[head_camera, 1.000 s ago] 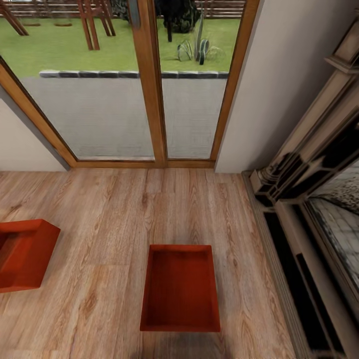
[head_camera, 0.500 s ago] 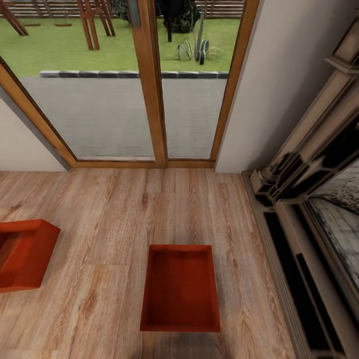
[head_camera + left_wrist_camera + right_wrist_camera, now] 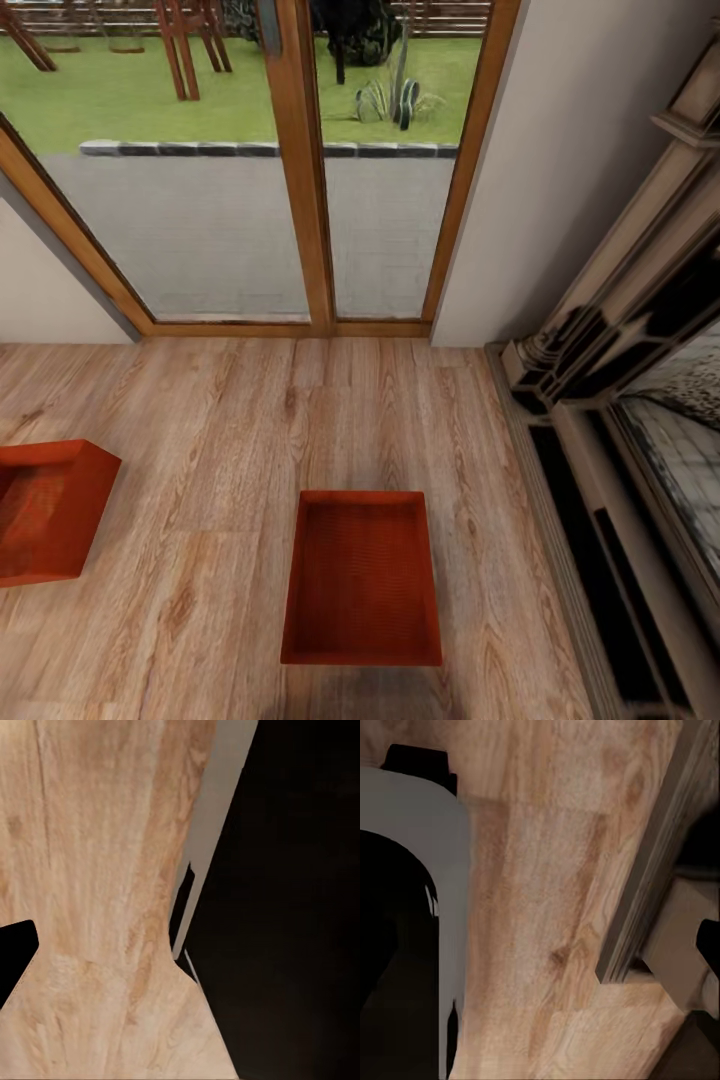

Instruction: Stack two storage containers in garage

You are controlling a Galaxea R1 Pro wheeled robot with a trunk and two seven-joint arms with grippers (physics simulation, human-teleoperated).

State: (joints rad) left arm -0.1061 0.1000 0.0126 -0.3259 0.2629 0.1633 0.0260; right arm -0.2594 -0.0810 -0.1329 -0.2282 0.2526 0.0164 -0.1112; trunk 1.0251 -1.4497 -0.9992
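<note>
Two red-orange storage containers sit on the light wood plank flooring [image 3: 250, 430] of the living room. One open-topped container [image 3: 362, 580] lies at about 6 o'clock in the head view, its long side running away from the camera, its flat bottom bare and its low walls upright. The other container [image 3: 45, 510] lies at about 8 o'clock, cut off by the picture's edge and turned at an angle to the first; the two are well apart, with bare planks between them. At 12 o'clock stand the wood-framed glass doors [image 3: 300, 170], with a paved strip and a lawn beyond them. From 2 to 4 o'clock runs the ornate fireplace [image 3: 620, 350], near the first container but not touching it, against a beige wall [image 3: 560, 150]. The wrist views show wood planks, pale trim and dark shapes; neither end effector can be made out, so I cannot tell whether either is spread or pressed together.
</note>
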